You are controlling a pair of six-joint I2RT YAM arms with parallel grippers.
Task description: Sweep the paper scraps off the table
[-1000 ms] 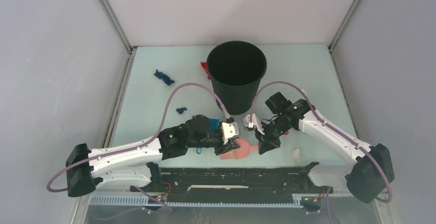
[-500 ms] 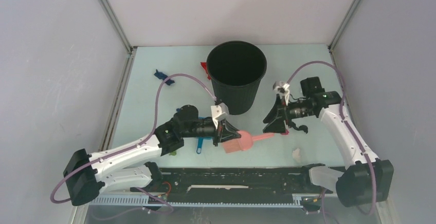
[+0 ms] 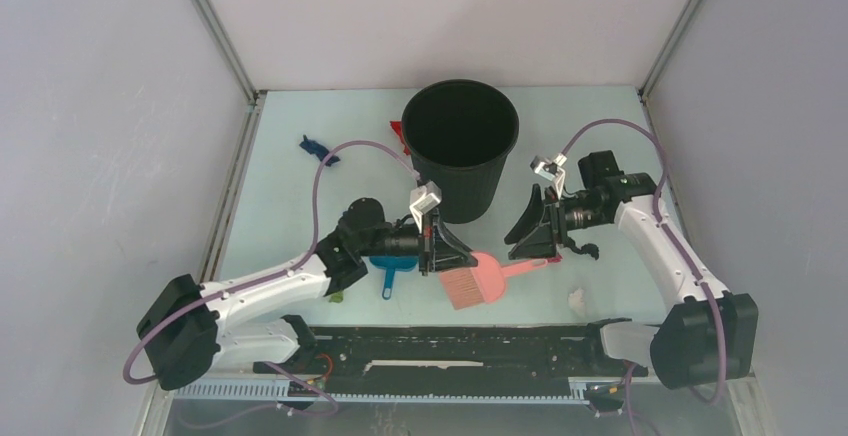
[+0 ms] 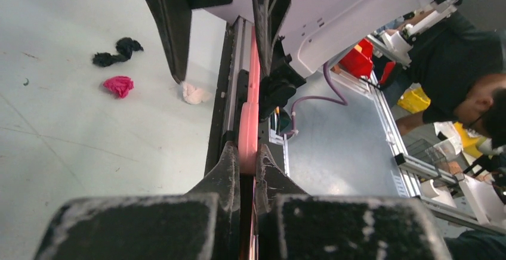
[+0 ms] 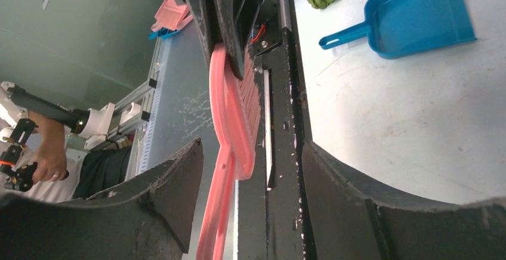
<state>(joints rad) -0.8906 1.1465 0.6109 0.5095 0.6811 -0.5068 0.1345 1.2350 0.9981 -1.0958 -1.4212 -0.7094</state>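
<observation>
Shifted: pink brush (image 3: 478,281), head swung slightly rightward; left end effector (image 4: 246,149) clamped on it; right end effector (image 5: 249,152) apart, astride handle. Scattered across surface (image 3: 290,206), paper scraps (image 4: 119,85): light, soft; sweep, don't pinch.

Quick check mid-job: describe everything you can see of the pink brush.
The pink hand brush looks like moulded plastic: a flat, wide head with pink bristles and a slim handle pointing to the robot's right. The left end effector is shut on the head. The handle runs between the open fingers of the right end effector. It does not touch the table.
</observation>
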